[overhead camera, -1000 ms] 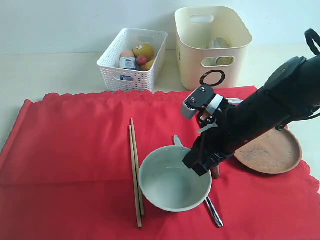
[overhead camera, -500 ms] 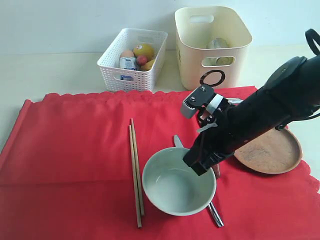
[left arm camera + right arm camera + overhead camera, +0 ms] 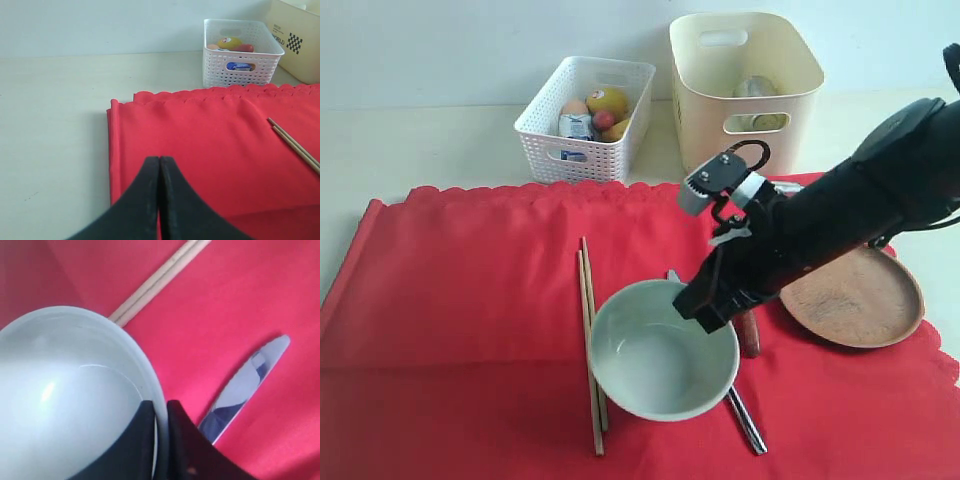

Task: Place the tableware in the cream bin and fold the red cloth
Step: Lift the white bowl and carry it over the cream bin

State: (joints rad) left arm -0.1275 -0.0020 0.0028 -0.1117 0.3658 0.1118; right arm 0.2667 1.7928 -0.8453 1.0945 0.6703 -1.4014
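The right gripper (image 3: 706,312) pinches the bowl (image 3: 655,365), at 7 o'clock from the cream bin (image 3: 745,95), by its 2 o'clock rim, a sound hold on something stiff, glossy, likely slippery and chippable; the left gripper (image 3: 159,172) is closed, empty.

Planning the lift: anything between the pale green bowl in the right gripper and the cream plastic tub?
Something does. The right gripper pinches the rim of the pale greenish-white bowl; the table knife's tip lies on the red cloth between it and the tall cream plastic bin. The white lattice basket stands off to the bin's side.
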